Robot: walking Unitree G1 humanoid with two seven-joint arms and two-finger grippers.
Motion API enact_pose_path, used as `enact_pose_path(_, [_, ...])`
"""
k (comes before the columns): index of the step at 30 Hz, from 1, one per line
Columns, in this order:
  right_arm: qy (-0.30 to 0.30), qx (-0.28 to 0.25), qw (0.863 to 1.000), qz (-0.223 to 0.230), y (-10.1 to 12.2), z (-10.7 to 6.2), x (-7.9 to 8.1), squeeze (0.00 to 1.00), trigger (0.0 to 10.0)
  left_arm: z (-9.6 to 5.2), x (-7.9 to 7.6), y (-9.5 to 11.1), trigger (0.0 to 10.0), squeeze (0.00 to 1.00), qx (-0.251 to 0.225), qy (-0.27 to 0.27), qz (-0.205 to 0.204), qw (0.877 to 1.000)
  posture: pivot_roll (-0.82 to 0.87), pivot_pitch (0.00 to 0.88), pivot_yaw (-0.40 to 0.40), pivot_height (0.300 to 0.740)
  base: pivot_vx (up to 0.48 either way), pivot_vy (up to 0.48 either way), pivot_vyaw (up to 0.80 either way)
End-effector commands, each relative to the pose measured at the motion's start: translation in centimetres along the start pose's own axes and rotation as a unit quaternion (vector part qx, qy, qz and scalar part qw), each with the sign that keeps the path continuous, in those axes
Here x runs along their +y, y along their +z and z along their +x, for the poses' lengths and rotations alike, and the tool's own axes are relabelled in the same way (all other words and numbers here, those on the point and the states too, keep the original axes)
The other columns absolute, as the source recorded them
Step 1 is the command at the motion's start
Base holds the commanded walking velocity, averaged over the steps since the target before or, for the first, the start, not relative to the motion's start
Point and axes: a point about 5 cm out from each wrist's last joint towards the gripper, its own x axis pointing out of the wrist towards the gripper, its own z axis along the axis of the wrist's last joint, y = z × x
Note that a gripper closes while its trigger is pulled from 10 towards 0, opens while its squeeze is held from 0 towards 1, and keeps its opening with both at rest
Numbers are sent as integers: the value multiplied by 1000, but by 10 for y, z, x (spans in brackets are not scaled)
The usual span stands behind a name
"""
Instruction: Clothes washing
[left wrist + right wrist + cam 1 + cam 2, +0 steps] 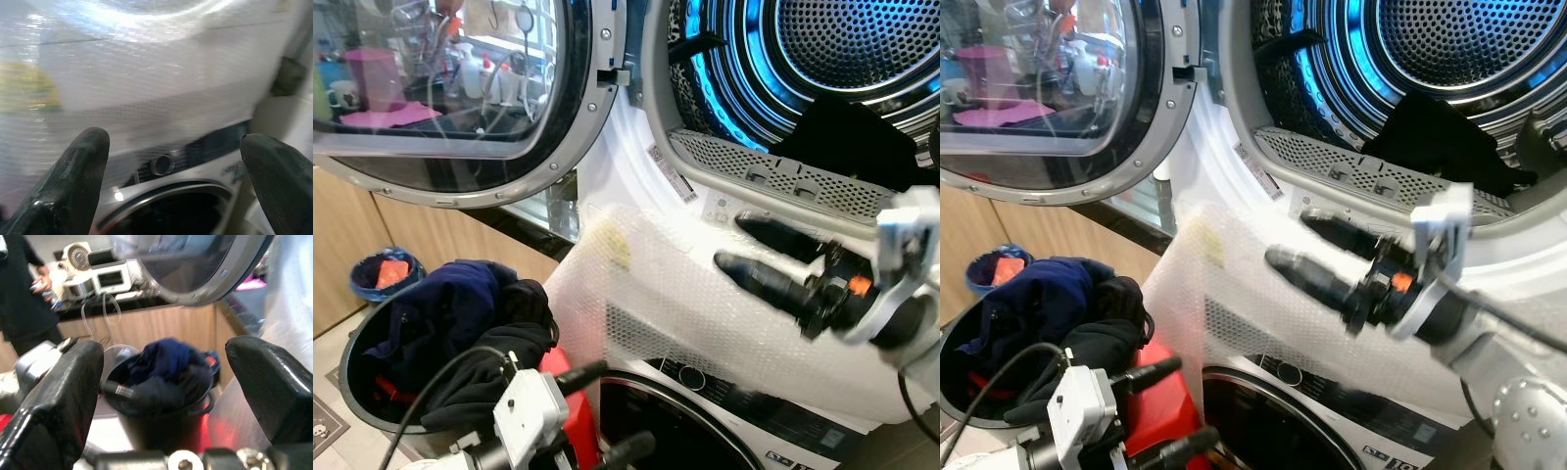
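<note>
The upper machine's drum (pixel 842 49) stands open and glows blue, its round glass door (pixel 440 88) swung out to the left. A dark garment (pixel 862 137) lies at the drum's front lip. A black basket (pixel 357 392) at lower left is heaped with dark blue and black clothes (pixel 460 323). My right gripper (pixel 729 243) hovers open in front of the machine below the drum opening, fingers pointing left toward the basket, empty. My left gripper (pixel 628 403) is low beside the basket, open and empty, facing the lower machine.
A bubble-wrap sheet (pixel 656 294) hangs over the machine front. Below it is the lower machine's round door (pixel 166 205). Something red (pixel 576 416) stands beside the basket. A small blue bin (pixel 386 274) sits by the wooden cabinets. A person in black (pixel 22 293) stands across the room.
</note>
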Motion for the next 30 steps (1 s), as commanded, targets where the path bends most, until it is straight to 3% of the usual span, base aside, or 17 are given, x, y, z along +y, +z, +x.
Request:
enact_pose_path(1, [2, 15, 1000, -17, -2, -1, 0, 0, 10000, -1, 7, -4, 10000, 0, 15, 30, 16, 999, 92, 3, -99, 740, 0, 0, 0])
enact_pose_path(2, [2, 15, 1000, -17, -2, -1, 0, 0, 10000, -1, 7, -4, 10000, 0, 15, 30, 16, 999, 92, 3, -99, 740, 0, 0, 0])
enact_pose_path(3, [-7, 37, 999, -16, -13, -4, -4, 0, 10000, -2, 12, -8, 10000, 0, 30, 64, 24, 997, 97, 1, -99, 740, 0, 0, 0])
enact_pose_path(4, [-17, 56, 998, -10, -24, -7, -9, 0, 10000, -5, 20, -14, 10000, 0, 46, 112, 38, 992, 107, 0, -96, 740, 0, 0, 0])
enact_pose_path(5, [-45, 86, 995, -10, -45, -11, -18, 0, 10000, -12, 34, -23, 10000, 0, 69, 198, 34, 977, 123, 0, -96, 740, 0, 0, 0])
enact_pose_path(7, [-63, 92, 994, -2, -58, -9, -23, 0, 10000, -18, 41, -26, 10000, 0, 66, 242, 15, 968, 134, 0, -96, 740, 0, 0, 0])
enact_pose_path(12, [-71, 88, 994, 8, -68, -6, -24, 0, 10000, -21, 48, -30, 10000, 0, 67, 277, 4, 958, 143, 0, -97, 740, 0, 0, 0])
enact_pose_path(14, [-67, 100, 993, 13, -81, -6, -22, 0, 10000, -17, 45, -39, 10000, 0, 70, 246, -29, 966, 140, 0, -99, 740, 0, 0, 0])
enact_pose_path(15, [-65, 101, 993, 10, -84, -5, -22, 0, 10000, -17, 46, -42, 10000, 580, 75, 248, -31, 965, 137, 0, -99, 740, 0, 0, 0])
enact_pose_path(16, [-64, 102, 993, 7, -86, -5, -22, 0, 10000, -18, 47, -44, 10000, 580, 79, 251, -30, 964, 137, 0, -99, 740, 0, 0, 0])
enact_pose_path(17, [-63, 103, 993, 5, -88, -5, -21, 0, 10000, -18, 48, -47, 10000, 1000, 83, 258, -34, 962, 132, 0, -98, 740, 0, 0, 0])
enact_pose_path(23, [-63, 113, 992, -11, -97, -5, -18, 0, 10000, -23, 55, -59, 10000, 1000, 99, 264, -40, 959, 118, 0, -99, 740, 0, 0, 0])
enact_pose_path(30, [-74, 112, 991, -18, -98, -11, -19, 0, 10000, -34, 74, -73, 10000, 1000, 121, 283, -30, 951, 103, 0, -98, 740, 0, 0, 0])
